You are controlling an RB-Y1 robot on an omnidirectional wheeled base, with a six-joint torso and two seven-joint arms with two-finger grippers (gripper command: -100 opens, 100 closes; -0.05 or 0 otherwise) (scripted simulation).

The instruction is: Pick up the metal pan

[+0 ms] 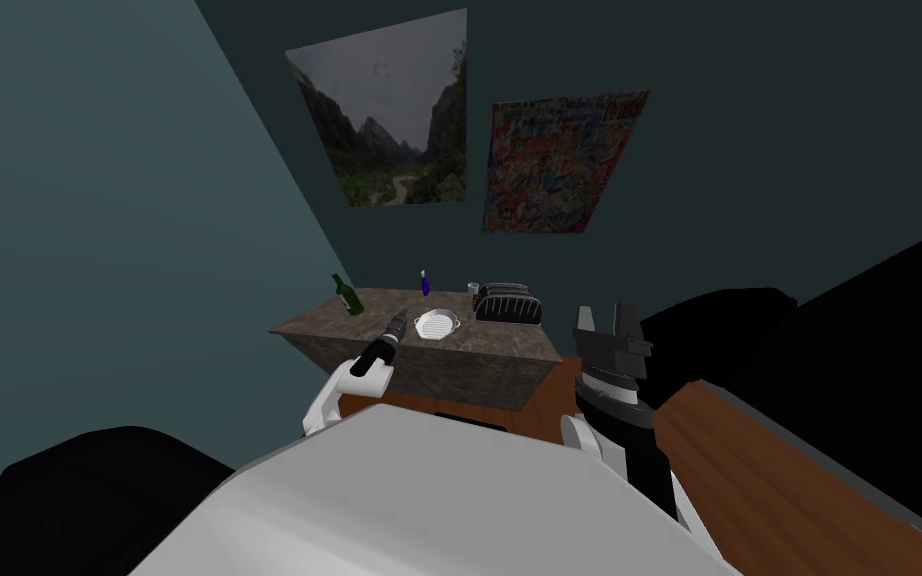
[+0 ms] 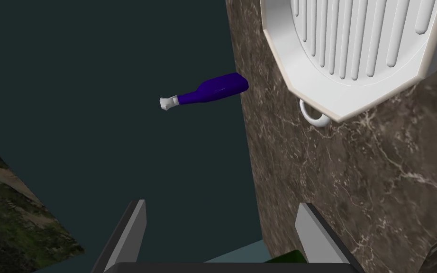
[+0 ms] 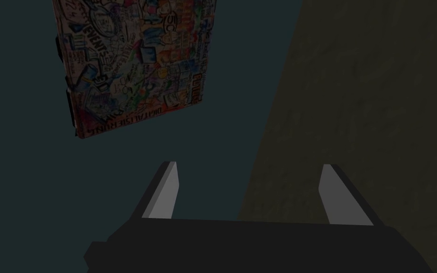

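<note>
The pan [image 1: 437, 324] sits flat on the brown, marble-veined surface [image 1: 494, 348], about midway along it. It is drawn white, not shiny, with a many-sided rim, a ribbed floor and a small loop handle at the end nearer your left arm. In the left wrist view the pan [image 2: 355, 42] lies ahead of the jaws and off to one side, with bare surface [image 2: 355, 189] between it and them.

Take the pan as the clock's centre in the head view. The left gripper [image 1: 396, 322] is at 9 o'clock, just beside the rim but not touching it. Its jaws stand wide with nothing between them. From the wrist, the left gripper [image 2: 222, 208] straddles the surface's edge, one blade over the stone and one off it.

At 11 o'clock a purple bottle [image 1: 425, 284] with a white cap stands upright at the far edge (the wrist view shows the bottle [image 2: 213, 89] lying sideways, which is the camera's roll). A green bottle [image 1: 348, 295] stands at 10 o'clock near the surface's left end. A small clear glass [image 1: 473, 289] is at 1 o'clock, and a dark toaster [image 1: 509, 302] is at 2 o'clock, just beside the glass.

The right gripper [image 1: 609, 318] is raised at 3 o'clock, well apart from the pan and beyond the surface's right end. The right gripper [image 3: 250, 166] also has its jaws wide and is holding nothing.
</note>
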